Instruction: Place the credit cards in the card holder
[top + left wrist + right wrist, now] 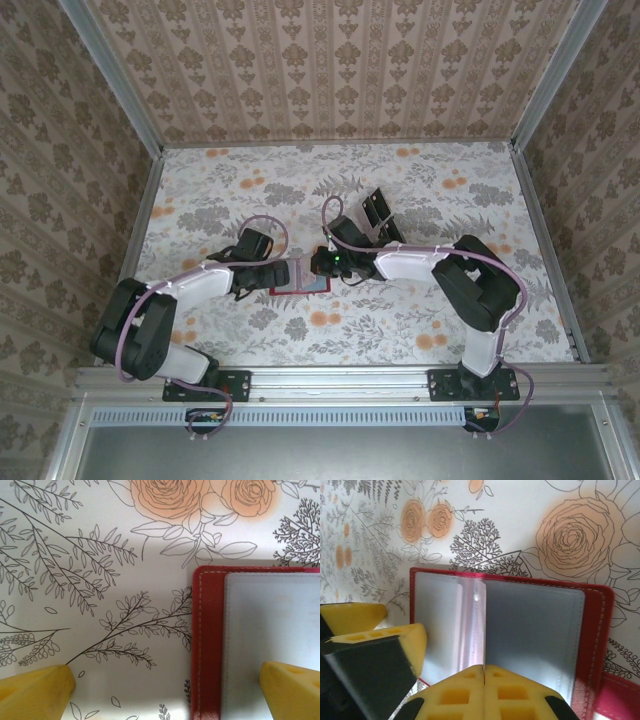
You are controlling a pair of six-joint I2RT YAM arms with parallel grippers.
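The red card holder (298, 292) lies open on the floral table between both arms. Its pale inner pockets (535, 630) face up. My right gripper (484, 669) is shut on one of the holder's clear plastic sleeves, held up from the centre fold. My left gripper (167, 680) is open, straddling the holder's red stitched edge (207, 645). One of its yellow fingers (290, 690) sits over the pale pocket, the other over bare table. From above, the left gripper (268, 275) and right gripper (322, 268) meet at the holder.
A tray with dark rectangles (377, 212) stands behind the right gripper. A left finger (395, 640) crowds the holder's left side. Patterned walls close in the table at back and sides.
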